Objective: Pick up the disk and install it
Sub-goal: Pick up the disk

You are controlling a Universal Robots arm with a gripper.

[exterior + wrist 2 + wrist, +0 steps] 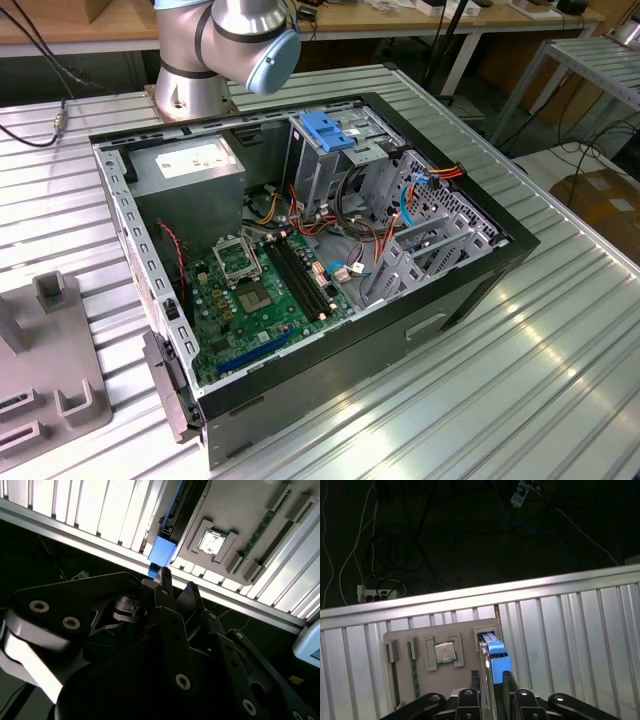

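In both wrist views the disk (497,662) (161,550) stands on edge in a slot at the edge of a grey holder plate (445,685) (240,510), its bright blue rail facing the camera. My gripper (495,680) (177,587) sits right over it. One dark finger lies close along each side of the blue rail, and the jaws are part open, not shut on the disk. The disk's lower part stays down in the slot.
The holder plate also carries a processor chip (445,652) and memory sticks (413,670); it lies on a ribbed metal table (570,630) near the table's edge. The exterior view has the open computer case (300,230), its drive cage with blue latch (325,130), and the arm's base (220,50).
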